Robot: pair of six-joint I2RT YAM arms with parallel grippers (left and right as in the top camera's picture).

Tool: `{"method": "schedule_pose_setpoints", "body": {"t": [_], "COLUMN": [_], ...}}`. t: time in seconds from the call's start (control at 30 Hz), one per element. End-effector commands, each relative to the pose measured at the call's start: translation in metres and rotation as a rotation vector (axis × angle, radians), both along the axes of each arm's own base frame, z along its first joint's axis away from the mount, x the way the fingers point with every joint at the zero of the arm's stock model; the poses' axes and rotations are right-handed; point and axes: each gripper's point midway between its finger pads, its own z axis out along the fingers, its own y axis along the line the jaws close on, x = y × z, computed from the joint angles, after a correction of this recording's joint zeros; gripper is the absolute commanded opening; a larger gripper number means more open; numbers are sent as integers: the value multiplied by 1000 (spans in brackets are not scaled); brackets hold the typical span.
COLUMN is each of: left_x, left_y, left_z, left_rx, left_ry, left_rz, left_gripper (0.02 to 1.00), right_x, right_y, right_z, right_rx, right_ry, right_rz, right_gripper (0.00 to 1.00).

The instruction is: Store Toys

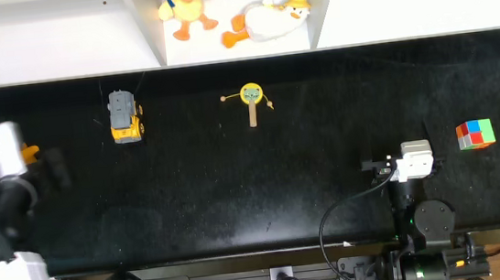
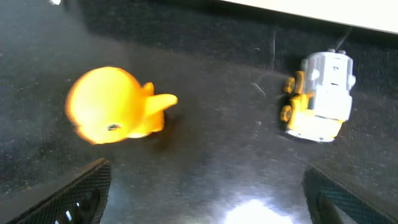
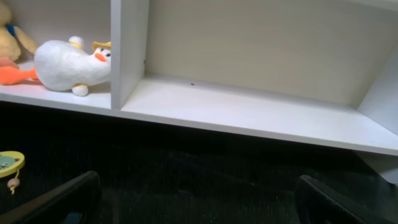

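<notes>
The left gripper (image 2: 206, 169) hangs over the black bench (image 1: 236, 187) at its left end. Its two fingers are spread wide and hold nothing. In front of it lies a round orange toy (image 2: 115, 112) with a small pointed tab sticking out of one side; it sits on the bench nearer one finger than the other and touches neither. Further along the bench, well apart from the orange toy, stands a grey and yellow truck (image 2: 320, 96), upright on its wheels. From above, the truck (image 1: 125, 117) sits near the front edge of the white shelf (image 1: 147, 21).

The right gripper (image 3: 199, 179) is also wide open and empty. It faces the shelf (image 3: 249, 106), with a bare compartment straight ahead. The middle compartment holds two soft toys side by side: a yellow plush duck (image 1: 186, 6) and a white plush bird (image 1: 268, 19) lying on its side (orange feet and a small yellow hat).

Out on the bench, a small yellow-green rattle (image 1: 252, 98) with a wooden handle lies just in front of that middle compartment. A multicoloured cube (image 1: 475, 134) rests near the right end, beyond the right arm.
</notes>
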Motion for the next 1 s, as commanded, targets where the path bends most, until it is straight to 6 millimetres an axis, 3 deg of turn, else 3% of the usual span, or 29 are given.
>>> {"method": "schedule_pose_setpoints", "body": {"t": [0.03,0.27,0.33,0.63,1.0], "left_x": [-7,-14,-12,-1,22], "left_y": [8,24,28,92,115], "left_z": [27,21,12,-32,-75], "left_rx": [10,28,2,67,21], "left_ry": [-138,-121,-101,34,58], "left_rz": [-156,-134,-131,-21,-40], "left_gripper": [996,996,998,998,998], "right_x": [0,0,0,0,0], "right_y": [1,1,1,1,1], "right_z": [-4,-4,-4,-4,-4], "right_rx": [-3,-3,-3,-3,-3], "right_ry": [2,2,2,2,2], "right_rz": [2,2,2,2,2], "right_gripper": [996,996,996,993,996]}}
